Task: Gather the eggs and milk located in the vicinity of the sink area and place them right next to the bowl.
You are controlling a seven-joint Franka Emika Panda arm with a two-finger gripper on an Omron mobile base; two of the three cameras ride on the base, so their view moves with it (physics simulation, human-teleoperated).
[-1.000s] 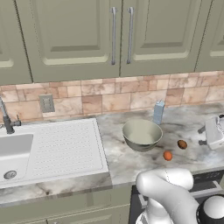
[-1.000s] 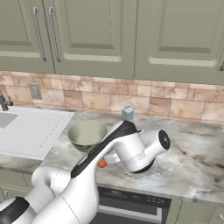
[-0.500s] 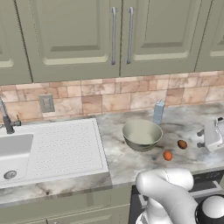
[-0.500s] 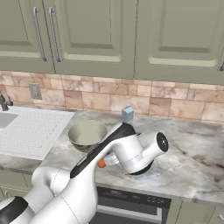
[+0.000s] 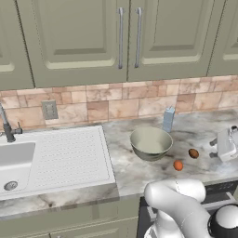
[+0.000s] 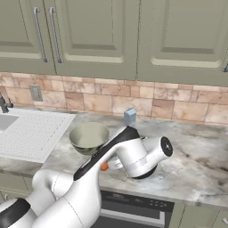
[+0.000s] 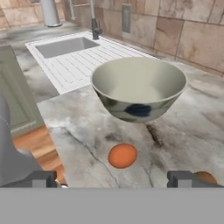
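since the released two-finger gripper is still short of the small orange-brown egg, it should descend squarely before clenching.

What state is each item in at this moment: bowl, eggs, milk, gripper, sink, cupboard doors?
bowl: upright, nothing inside.
near egg: loose on the counter by the bowl.
far egg: loose on the counter.
milk: upright behind the bowl.
gripper: open, holding nothing.
sink: dry.
cupboard doors: shut.
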